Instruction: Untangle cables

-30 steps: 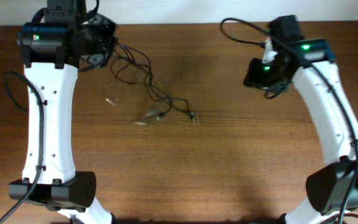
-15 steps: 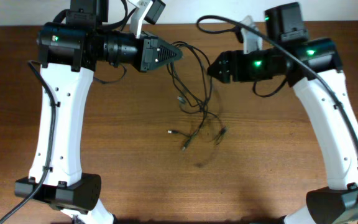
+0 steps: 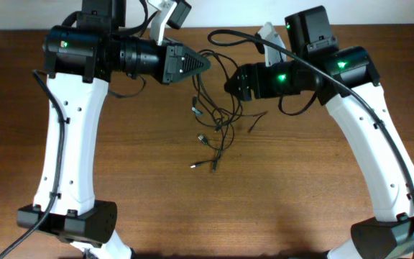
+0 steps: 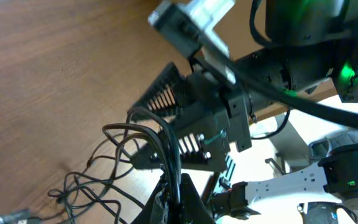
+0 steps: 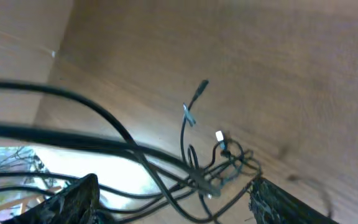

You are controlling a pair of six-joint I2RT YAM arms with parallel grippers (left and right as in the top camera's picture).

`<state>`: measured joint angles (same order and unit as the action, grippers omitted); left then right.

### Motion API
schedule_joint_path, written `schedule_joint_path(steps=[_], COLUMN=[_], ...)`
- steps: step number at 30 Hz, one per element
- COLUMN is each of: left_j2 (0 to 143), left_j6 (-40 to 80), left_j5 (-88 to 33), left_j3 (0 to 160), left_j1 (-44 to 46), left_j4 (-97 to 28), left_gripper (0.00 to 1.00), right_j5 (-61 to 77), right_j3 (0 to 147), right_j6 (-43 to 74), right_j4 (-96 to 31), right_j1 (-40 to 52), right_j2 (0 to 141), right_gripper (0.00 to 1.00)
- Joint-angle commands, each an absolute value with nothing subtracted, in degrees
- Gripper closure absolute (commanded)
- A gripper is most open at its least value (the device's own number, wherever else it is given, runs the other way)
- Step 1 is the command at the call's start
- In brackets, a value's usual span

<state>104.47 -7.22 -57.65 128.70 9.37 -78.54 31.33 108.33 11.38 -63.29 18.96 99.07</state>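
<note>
Left gripper [image 3: 205, 63] is closed to a point and pinches the cables [image 3: 219, 117]. In the left wrist view its dark fingers [image 4: 166, 202] clamp several strands that rise out of the grip and arch over.

Right gripper [image 3: 230, 83] is just beside the left gripper, tip facing tip. Its jaws are spread wide. In the right wrist view its ribbed black fingers [image 5: 73, 202] sit at the two bottom corners, and a knot of strands [image 5: 211, 180] crosses the gap between them. Cannot tell if any strand touches a pad. The left wrist view shows the same gripper from the front [image 4: 188, 127], with comb-like ribbed pads and strands running past it.

The cables are thin, black, glossy and limp. From the left gripper they loop up and over toward the right gripper, then fall in a loose bunch below both. The bunch's long axis runs from the left gripper toward the near table edge. It is tangled densely right under the grippers and thins to single strands lower down. Small pale metal plugs end the strands: one [image 3: 194, 110] just below the left gripper, one [image 3: 201, 138] lower, and two [image 3: 213, 167] lowest, on or near the table [image 3: 300, 194]. One dark end [image 3: 253, 127] sticks out toward the right arm's side.

The table is brown wood with visible grain and a matte finish.
</note>
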Motion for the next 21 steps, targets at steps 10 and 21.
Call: schedule_joint_path(steps=[10,21], left_j2=[103.9,103.9], left_j6=[-2.1,0.2], left_j5=[-80.2,-84.3], left_j3=[129.5,129.5], left_j1=[10.3,-1.8], left_j4=[-79.8,-79.8], left_gripper=[1.00,1.00], right_j5=[14.3,15.3], right_j3=[108.6,108.6], right_j6=[25.5,21.4], right_j4=[-51.9,-64.5], right_j1=[19.4,-5.3], right_j2=[105.6,105.6], right_gripper=[0.72,0.74])
